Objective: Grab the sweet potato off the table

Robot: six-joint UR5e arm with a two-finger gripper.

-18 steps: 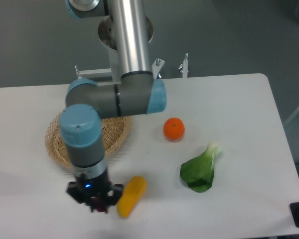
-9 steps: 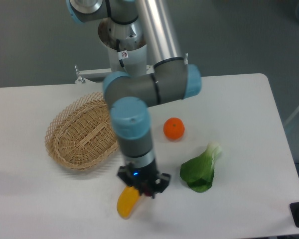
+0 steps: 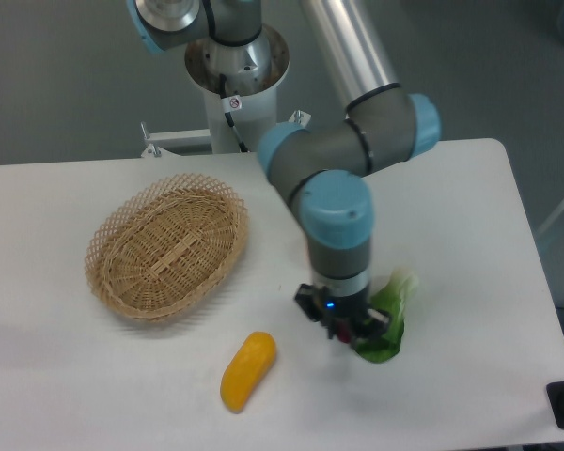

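Claw (image 3: 350, 334) hanging low over counter (image 3: 470, 207), touching or overlapping left edge of leafy green (image 3: 387, 319); fingers too dark, can't tell if parted or gripping anything. Small orange not showing anywhere; possibly hiding inside claw or behind arm, can't confirm. Yellow-orange sweet potato (image 3: 247, 370) lying well left of claw, basket (image 3: 165, 244) further left. Your risk: snagging leaf while lowering.
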